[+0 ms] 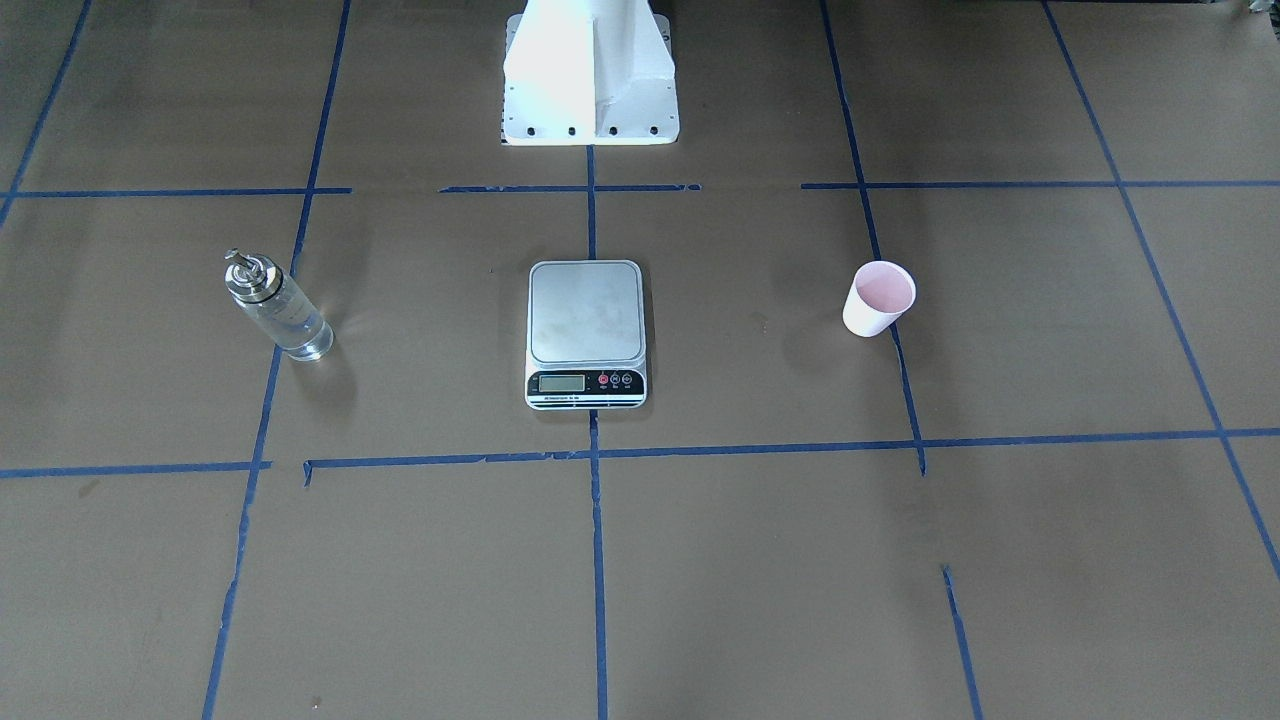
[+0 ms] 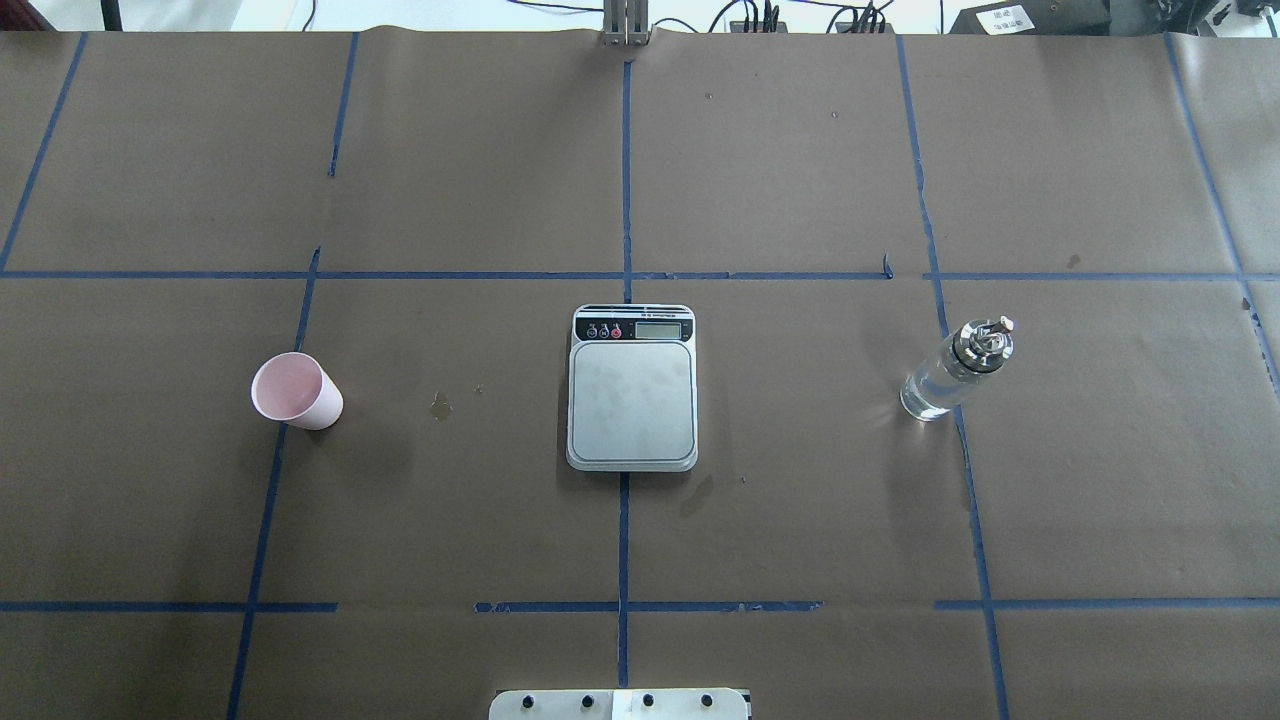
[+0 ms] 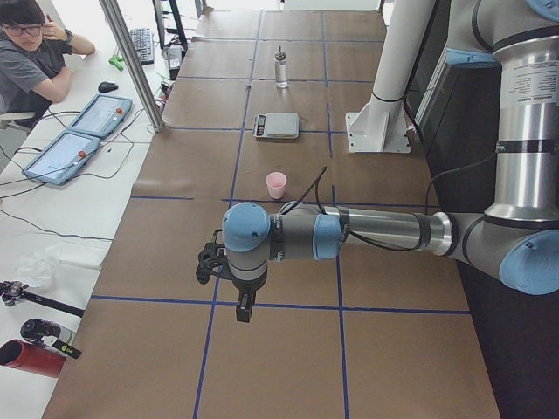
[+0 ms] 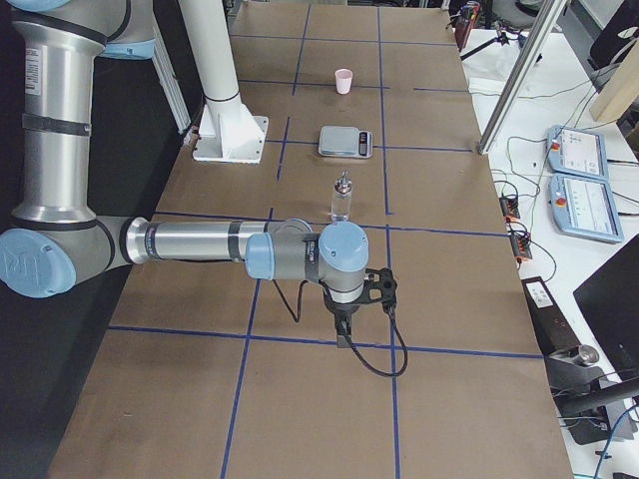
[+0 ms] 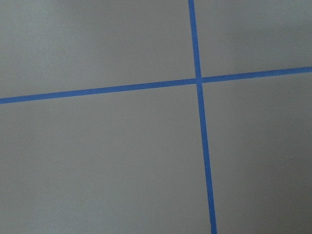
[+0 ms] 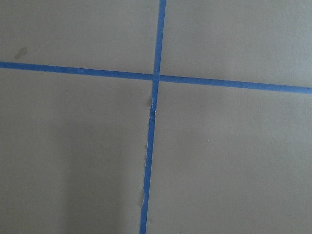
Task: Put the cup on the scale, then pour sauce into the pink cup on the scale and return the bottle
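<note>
Step one unstarted: cup mid-left overhead, scale centre. Next, probably: left claw reaches cup. Left claw, right claw spread: cannot tell.

no text can be read anywhere. the scale carries a line of small print under its lcd display and tiny marks below its buttons, all too small to make out; the display shows no legible digits. the white label on the left arm and the white sticker on a black box past the tabletop's far edge are both blurred.
</note>
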Controlling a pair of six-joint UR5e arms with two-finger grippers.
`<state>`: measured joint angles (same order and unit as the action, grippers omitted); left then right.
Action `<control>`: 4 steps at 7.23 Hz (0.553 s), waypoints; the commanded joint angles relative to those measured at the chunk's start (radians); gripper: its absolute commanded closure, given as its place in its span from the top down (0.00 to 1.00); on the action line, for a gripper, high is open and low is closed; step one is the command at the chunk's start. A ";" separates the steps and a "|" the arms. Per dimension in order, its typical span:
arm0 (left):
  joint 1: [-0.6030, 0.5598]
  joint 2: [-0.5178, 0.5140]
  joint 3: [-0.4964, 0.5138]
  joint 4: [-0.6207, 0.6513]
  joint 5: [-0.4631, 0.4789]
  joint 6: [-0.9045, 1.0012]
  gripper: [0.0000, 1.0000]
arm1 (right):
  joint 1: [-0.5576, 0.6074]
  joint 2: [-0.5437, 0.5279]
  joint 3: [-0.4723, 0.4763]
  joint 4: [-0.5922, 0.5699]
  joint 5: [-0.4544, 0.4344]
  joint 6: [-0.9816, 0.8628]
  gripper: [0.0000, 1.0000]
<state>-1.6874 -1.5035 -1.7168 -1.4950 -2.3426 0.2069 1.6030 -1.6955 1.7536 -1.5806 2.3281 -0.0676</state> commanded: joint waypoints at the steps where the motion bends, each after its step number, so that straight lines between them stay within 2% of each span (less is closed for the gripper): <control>1: 0.003 0.006 0.011 -0.097 0.005 0.003 1.00 | 0.000 0.010 0.007 0.010 0.023 -0.001 1.00; 2: 0.008 0.008 0.011 -0.134 0.005 0.005 1.00 | -0.002 0.011 0.000 0.052 0.023 0.000 1.00; 4: 0.008 -0.021 0.003 -0.164 -0.026 -0.010 1.00 | -0.011 0.025 -0.005 0.213 0.026 0.008 1.00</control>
<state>-1.6806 -1.5044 -1.7124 -1.6305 -2.3480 0.2076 1.5958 -1.6813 1.7525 -1.4650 2.3507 -0.0646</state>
